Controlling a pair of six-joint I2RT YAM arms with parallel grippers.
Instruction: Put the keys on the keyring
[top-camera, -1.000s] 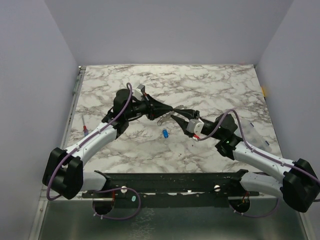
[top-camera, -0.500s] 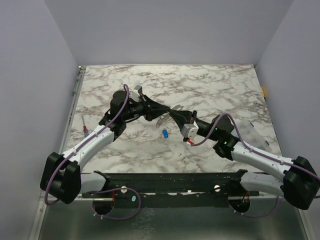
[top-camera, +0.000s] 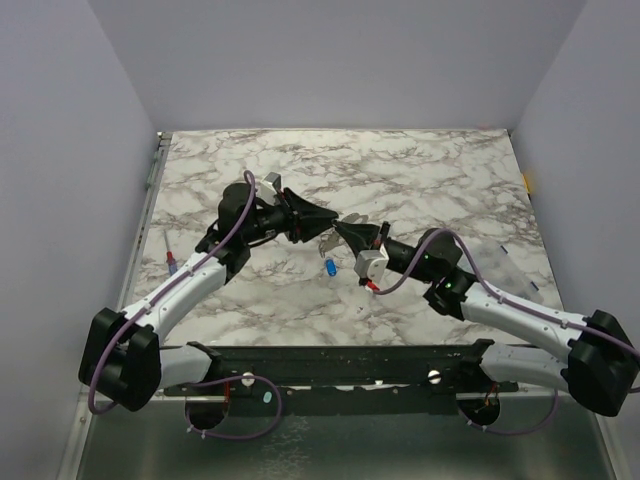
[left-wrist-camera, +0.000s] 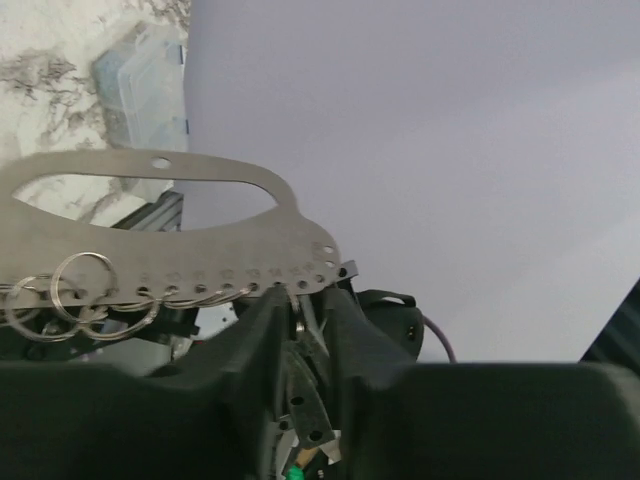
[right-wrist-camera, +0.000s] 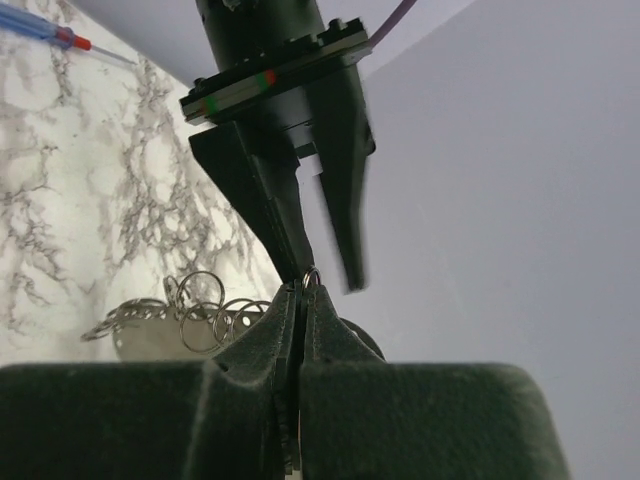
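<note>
Silvery wire keyring (right-wrist-camera: 311, 277): light, springy, slick, likely to twist if nipped off-centre. Raised well above and beyond blue-headed key (top-camera: 330, 267) lying on marble surface (top-camera: 430, 170). Right end effector (right-wrist-camera: 301, 292) pressed together on its rim; left end effector (left-wrist-camera: 305, 298) slightly parted, likewise beyond that key. Best gripped flat across wire.

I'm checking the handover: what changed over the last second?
The right end effector shut on a ring. The left one's fingers parted, apparently letting go. The blue key and the screwdriver stayed where they were.
</note>
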